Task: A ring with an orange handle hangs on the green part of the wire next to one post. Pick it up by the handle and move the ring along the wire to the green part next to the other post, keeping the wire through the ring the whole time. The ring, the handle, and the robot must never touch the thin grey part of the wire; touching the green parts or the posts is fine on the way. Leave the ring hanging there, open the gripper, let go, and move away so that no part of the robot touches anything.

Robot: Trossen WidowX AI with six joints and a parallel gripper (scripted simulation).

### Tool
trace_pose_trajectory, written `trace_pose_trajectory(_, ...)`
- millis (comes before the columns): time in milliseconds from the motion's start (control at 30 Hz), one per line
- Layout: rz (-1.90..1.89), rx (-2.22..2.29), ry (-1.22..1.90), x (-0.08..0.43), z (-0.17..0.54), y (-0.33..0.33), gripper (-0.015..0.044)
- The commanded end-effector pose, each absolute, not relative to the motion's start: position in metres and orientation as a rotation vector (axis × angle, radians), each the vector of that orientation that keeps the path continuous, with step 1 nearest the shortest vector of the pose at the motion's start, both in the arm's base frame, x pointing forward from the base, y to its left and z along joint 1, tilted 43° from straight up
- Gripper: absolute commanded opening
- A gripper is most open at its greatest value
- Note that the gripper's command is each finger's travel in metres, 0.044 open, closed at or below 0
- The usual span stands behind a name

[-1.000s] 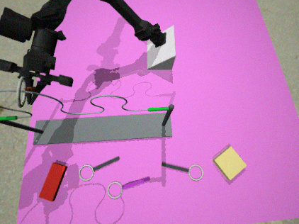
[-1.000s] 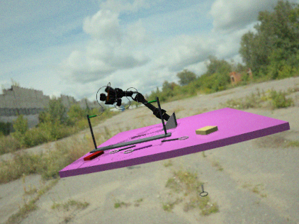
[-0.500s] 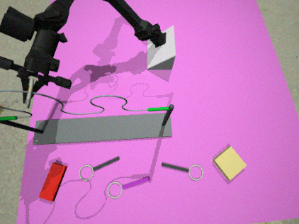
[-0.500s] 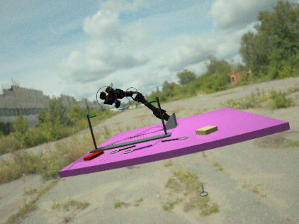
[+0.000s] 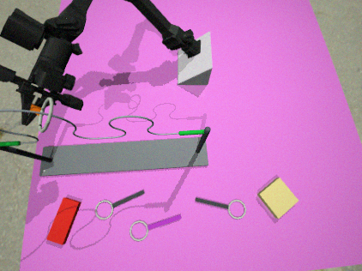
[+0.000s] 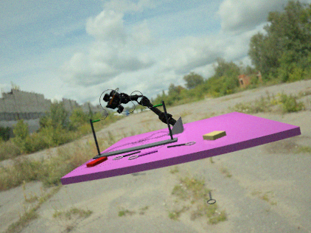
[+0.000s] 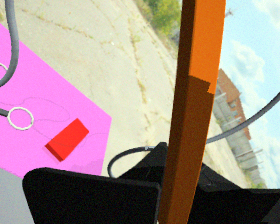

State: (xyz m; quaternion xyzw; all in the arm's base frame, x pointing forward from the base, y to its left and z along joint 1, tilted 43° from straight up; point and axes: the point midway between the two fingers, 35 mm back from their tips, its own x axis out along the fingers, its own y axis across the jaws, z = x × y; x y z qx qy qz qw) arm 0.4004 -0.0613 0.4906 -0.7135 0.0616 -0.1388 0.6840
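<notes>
The orange handle (image 5: 35, 109) (image 7: 201, 45) is between the closed fingers of my gripper (image 5: 32, 109) (image 7: 166, 148). The pale ring (image 5: 51, 111) is around the thin grey wire (image 5: 133, 117) (image 7: 13, 47) near its left bend, high above the table's left edge. Whether ring and wire touch is unclear. One green part (image 5: 191, 132) (image 6: 157, 105) is by the right post (image 5: 202, 141) (image 6: 167, 120). The other green part (image 5: 9, 144) (image 6: 96, 121) is by the left post (image 5: 26, 153) (image 6: 95, 138), below and left of the ring in the top view.
The posts stand on a grey base (image 5: 124, 156). A red block (image 5: 63, 221) (image 7: 67, 140), a yellow block (image 5: 278, 198) (image 6: 214, 135), two dark-handled rings and a purple-handled ring (image 5: 165, 222) lie on the pink table. The wire also curves close beside the fingers in the wrist view.
</notes>
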Motion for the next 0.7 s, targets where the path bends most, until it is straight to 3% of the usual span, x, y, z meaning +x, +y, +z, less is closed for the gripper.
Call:
trace_pose_trajectory(0,-0.319,-1.653,0.118,0.4,0.493,-0.06,-0.015)
trace_pose_trajectory(667,-0.37,-1.891,0.048,0.4,0.504,-0.058,-0.015)
